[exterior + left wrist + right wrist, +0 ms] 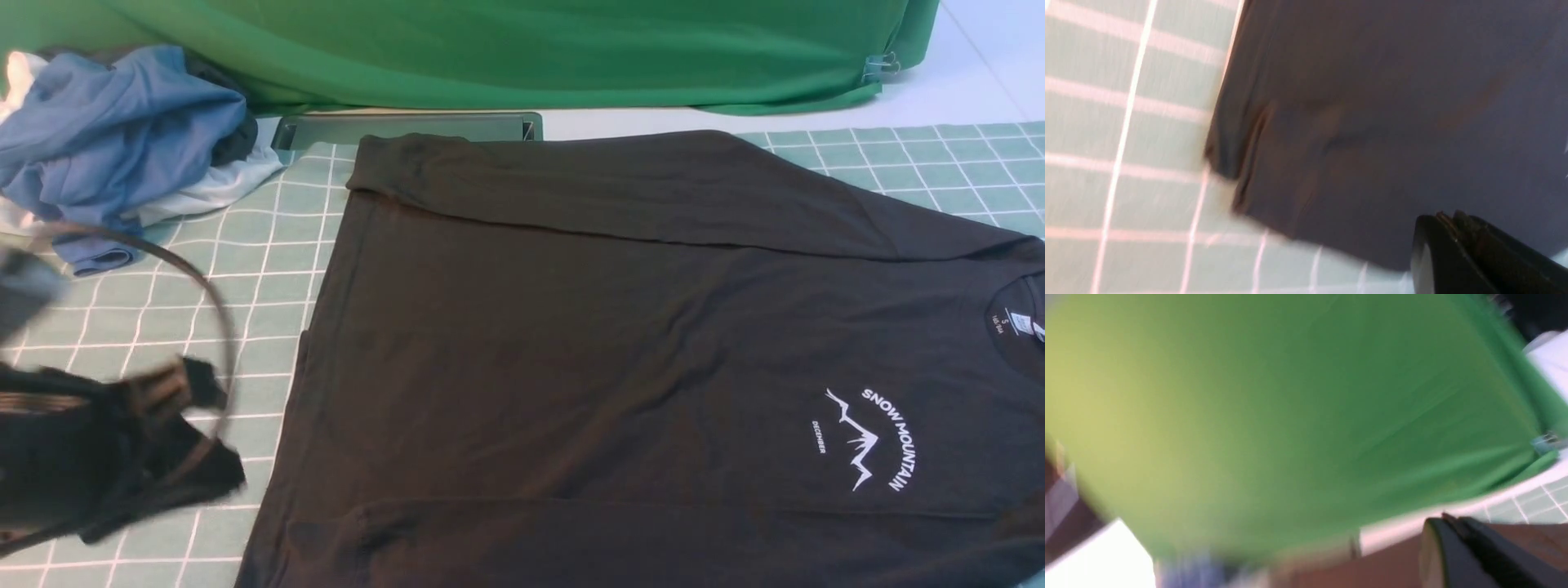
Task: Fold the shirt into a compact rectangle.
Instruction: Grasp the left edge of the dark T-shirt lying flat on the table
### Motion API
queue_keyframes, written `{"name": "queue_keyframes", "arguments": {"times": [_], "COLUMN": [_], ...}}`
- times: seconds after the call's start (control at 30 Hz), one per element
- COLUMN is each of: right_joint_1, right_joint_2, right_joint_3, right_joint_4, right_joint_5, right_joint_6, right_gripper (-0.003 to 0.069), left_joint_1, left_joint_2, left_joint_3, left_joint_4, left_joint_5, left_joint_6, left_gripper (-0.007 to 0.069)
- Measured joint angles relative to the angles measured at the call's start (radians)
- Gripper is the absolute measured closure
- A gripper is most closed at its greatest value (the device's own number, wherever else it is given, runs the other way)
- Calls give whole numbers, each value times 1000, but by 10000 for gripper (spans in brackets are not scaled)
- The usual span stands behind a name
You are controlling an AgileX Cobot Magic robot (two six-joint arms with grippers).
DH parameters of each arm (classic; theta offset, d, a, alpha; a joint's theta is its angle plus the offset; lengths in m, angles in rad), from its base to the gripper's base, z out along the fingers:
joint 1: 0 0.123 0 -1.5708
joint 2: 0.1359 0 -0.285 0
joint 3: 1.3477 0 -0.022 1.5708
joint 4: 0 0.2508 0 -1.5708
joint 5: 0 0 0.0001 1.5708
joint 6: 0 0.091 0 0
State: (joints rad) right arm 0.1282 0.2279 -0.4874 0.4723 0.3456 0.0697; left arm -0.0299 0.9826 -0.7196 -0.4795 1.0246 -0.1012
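Task status: the shirt [612, 327] lies flat and front side up on the checked mat [269, 269] covering the desk [963, 90]. Its hem points to the robot's left; its collar, neck label [1008, 321] and chest print [869, 437] point to the robot's right. Both sleeves appear laid inward across the body, one along the shirt's far edge and one along its near edge, so the outline is roughly a long rectangle. On this evidence the sleeve stage is done. What remains is to fold the body across its length, hem toward collar, into a compact rectangle. The left fingers [1453, 253] are pressed together with no cloth visible between them, above the mat just beyond the shirt's hem. The right fingers [1453, 555] are likewise pressed together and empty; they are high above the desk, outside the front view. The mat is pale green with a white grid and lies smooth around the shirt. Behind the shirt's far edge lie a flat grey-green tray [408, 129] and bare white desk, then a hanging green cloth [490, 49]. A pile of blue and white garments [114, 131] sits off the shirt's far hem corner.
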Motion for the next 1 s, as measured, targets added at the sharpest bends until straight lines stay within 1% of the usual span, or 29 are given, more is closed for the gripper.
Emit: {"name": "queue_keyframes", "arguments": {"times": [0.03,0.07,0.17,0.23,0.27,0.37,0.4,0.43,0.47,0.53,0.57,0.6,0.63,0.73,0.77,0.8,0.87,1.0], "right_joint_1": [2,7,8,8,8,8,8,8,8,8,8,8,8,8,8,8,8,11], "right_joint_2": [12,104,318,390,442,530,539,563,566,584,586,586,586,586,586,586,586,586], "right_joint_3": [-19,-148,-403,-463,-490,-500,-500,-500,-500,-500,-500,-501,-502,-503,-503,-503,-503,-503], "right_joint_4": [-4,-33,-93,-106,-111,-121,-122,-126,-127,-129,-129,-130,-131,-131,-131,-131,-131,-132], "right_joint_5": [22,186,556,675,761,846,855,864,864,870,870,870,871,872,872,872,871,865], "right_joint_6": [-24,-97,-246,-307,-343,-383,-386,-395,-395,-401,-402,-402,-402,-402,-402,-402,-402,-402], "right_gripper": [629,629,629,629,629,629,629,629,629,629,629,629,629,629,629,629,627,627], "left_joint_1": [0,-4,-49,-85,-132,-224,-256,-286,-292,-358,-373,-380,-386,-388,-388,-388,-388,-388], "left_joint_2": [17,73,176,222,262,336,363,388,392,436,444,449,455,475,477,495,522,575], "left_joint_3": [0,5,51,81,93,71,49,22,17,-48,-60,-64,-67,-68,-68,-68,-68,-68], "left_joint_4": [0,-22,-45,-46,-46,-38,-24,9,17,167,237,276,346,448,448,473,480,480], "left_joint_5": [5,33,21,-23,-72,-153,-153,-144,-141,-124,-123,-127,-137,-167,-171,-206,-246,-318], "left_joint_6": [6,43,76,66,57,38,26,-14,-22,-145,-199,-232,-291,-385,-385,-401,-408,-418], "left_gripper": [607,607,606,601,592,566,557,544,542,503,485,474,450,384,379,335,293,238]}}
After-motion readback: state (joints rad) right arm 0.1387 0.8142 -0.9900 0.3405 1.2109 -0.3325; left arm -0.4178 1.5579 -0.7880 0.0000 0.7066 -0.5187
